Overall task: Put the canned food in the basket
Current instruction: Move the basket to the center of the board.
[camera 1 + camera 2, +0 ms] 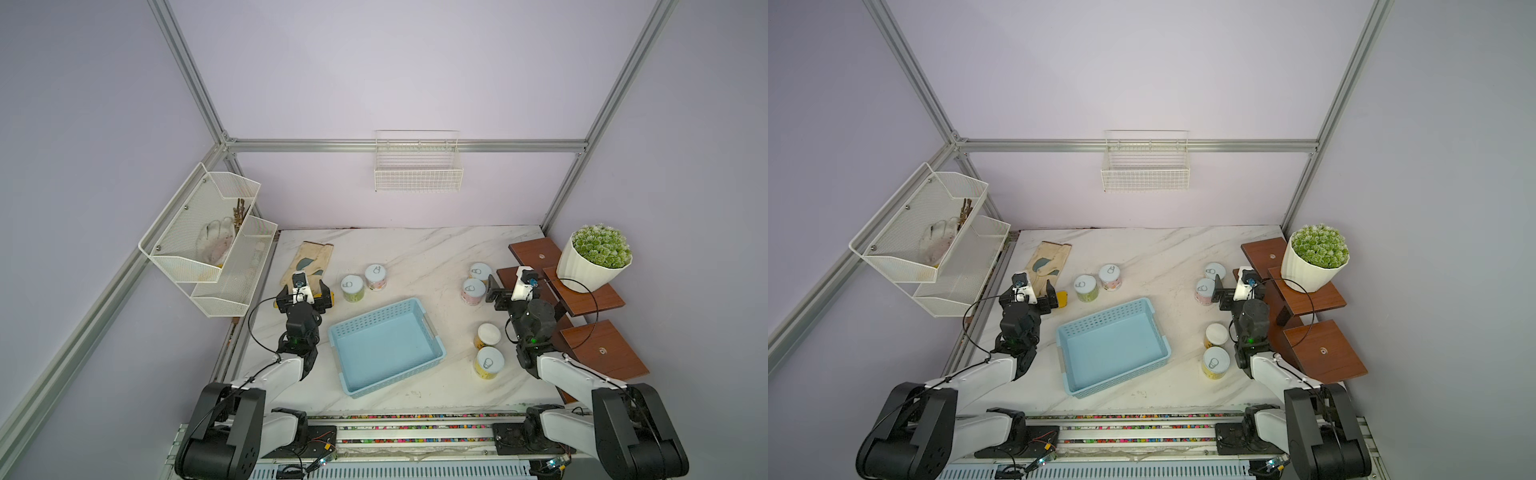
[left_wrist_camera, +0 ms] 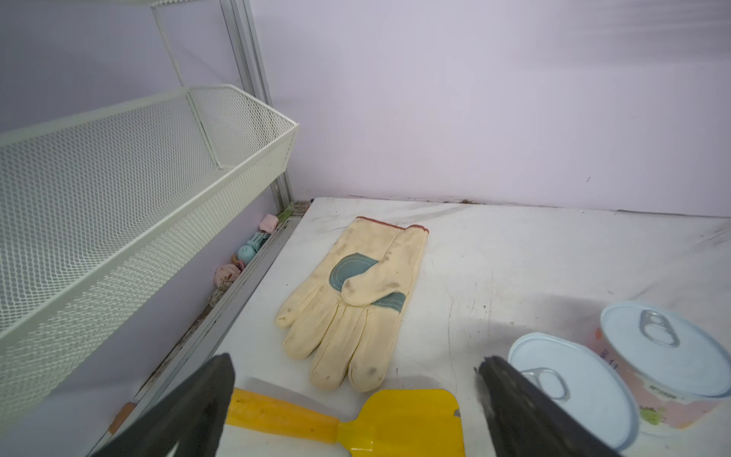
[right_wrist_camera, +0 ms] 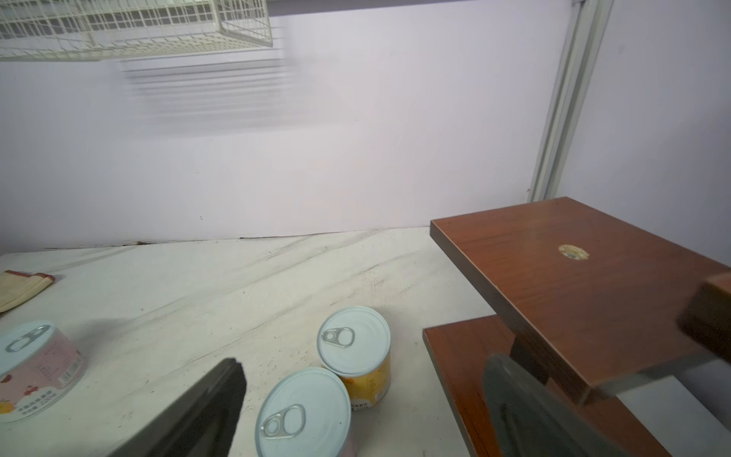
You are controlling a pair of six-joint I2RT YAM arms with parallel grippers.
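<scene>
Top views: both show a white marble bench [image 1: 415, 245] with the basket [image 1: 376, 319] near its middle, set askew between the two arms.
Basket details: light blue, shallow, perforated walls, open side up.
Cans, left pair: the green can [image 1: 353, 289] and the left pink can [image 1: 375, 277] stand upright just beside each other, behind the basket's far left corner.
Cans, right rear pair: the rear yellow can [image 1: 480, 271] and the right pink can [image 1: 473, 291] stand close together, well behind the basket's right end.
Cans, right front pair: the orange can [image 1: 488, 336], showing a plain pale top, and the front yellow can [image 1: 489, 363] stand just beside each other, to the right of the basket.
Task status: all six cans are on the bench, outside the basket.
Arm, left: the left gripper [image 1: 303, 293] has its fingers spread wide and released, grasping nothing. It sits above a yellow scoop [image 2: 395, 423] lying at the fingertips of a cream work glove [image 2: 356, 300].
Arm, right: the right gripper [image 1: 513, 293] has its fingers spread wide and released, grasping nothing; its fingers are well above the height of the cans.
Right wrist view: the two rear cans appear between the fingers.
Surroundings: mesh rack [image 1: 183, 232] on the left wall; wire wall basket [image 1: 417, 176] on the back wall; stepped wooden shelf [image 1: 619, 361] at the right, carrying a potted plant [image 1: 598, 249].
</scene>
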